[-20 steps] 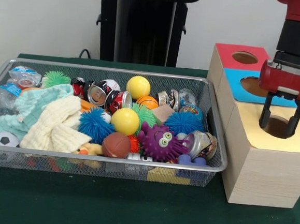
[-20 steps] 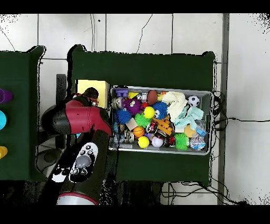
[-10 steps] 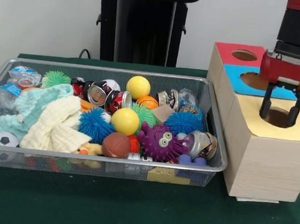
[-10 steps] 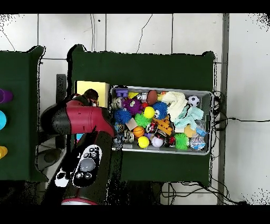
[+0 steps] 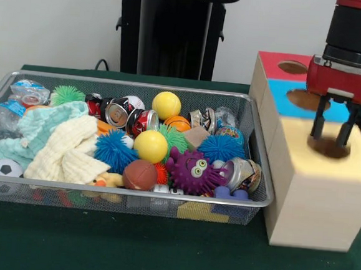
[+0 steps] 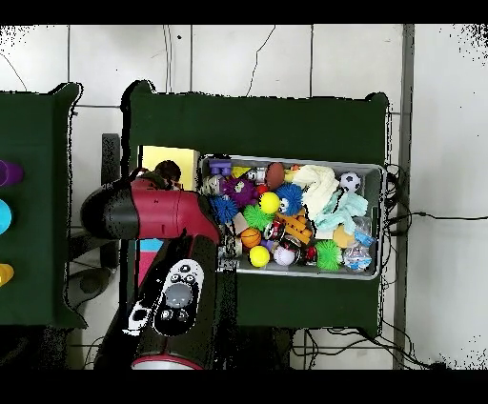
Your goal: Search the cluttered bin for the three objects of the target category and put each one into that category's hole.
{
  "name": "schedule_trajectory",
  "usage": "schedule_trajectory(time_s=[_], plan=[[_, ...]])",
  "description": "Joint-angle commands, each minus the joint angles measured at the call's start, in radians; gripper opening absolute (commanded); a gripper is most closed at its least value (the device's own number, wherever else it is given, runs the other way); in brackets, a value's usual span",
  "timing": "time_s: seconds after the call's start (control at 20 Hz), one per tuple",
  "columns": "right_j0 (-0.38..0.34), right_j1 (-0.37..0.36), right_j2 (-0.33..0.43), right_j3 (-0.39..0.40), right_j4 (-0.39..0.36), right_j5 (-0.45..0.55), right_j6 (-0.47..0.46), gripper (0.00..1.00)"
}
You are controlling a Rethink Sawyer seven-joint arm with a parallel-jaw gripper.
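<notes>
Surface: dark green cloth [image 5: 127,256] covered the table, with a pale wall behind.
Bin: wire mesh bin [image 5: 259,155] sat on the cloth, packed with mixed clutter.
Sorting box: wooden box [image 5: 315,205] stood just beside the bin at its 3 o'clock, topped by red, blue and yellow panels, each with a round hole.
Gripper: gripper [image 5: 331,133] hung directly above the yellow hole [image 5: 328,146], fingers spread apart, nothing visible between them.
Overhead check: the arm covered the gripper and most of the box; the yellow panel [image 6: 168,158] and a bit of the blue one showed clear of it.
Target category: could not be told from the scene; the empty claw over the yellow hole suggested a drop just completed there.
Candidates in bin: yellow ball [image 5: 151,146] near centre; second yellow ball [image 5: 166,104] at its 12 o'clock; purple spiky toy [image 5: 193,171] at its 4 o'clock; blue spiky ball [image 5: 113,150] touching it at 9 o'clock; crushed cans [image 5: 127,114] at 11 o'clock; folded cloths [image 5: 58,141] toward 9 o'clock.
Step in hand, judged: clear the box and return for the next pick.
Technique: raise straight up before traversing, so the fingertips do not catch the hole's rim.
Technique: keep the claw wide, descend vertically on an exposed item, and avoid the bin wall.
Risk: round items may roll from a shallow pinch; centre the grip.
</notes>
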Motion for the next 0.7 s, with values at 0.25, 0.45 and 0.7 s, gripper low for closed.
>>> schedule_trajectory(time_s=[0.25, 0.45, 0.7], plan=[[-0.048, -0.041, 0.099, 0.063, -0.057, 0.099, 0.001, 0.0], [-0.03, -0.039, 0.092, 0.059, -0.055, 0.101, 0.025, 0.0], [-0.013, -0.042, 0.076, 0.048, -0.056, 0.12, 0.039, 0.0]])
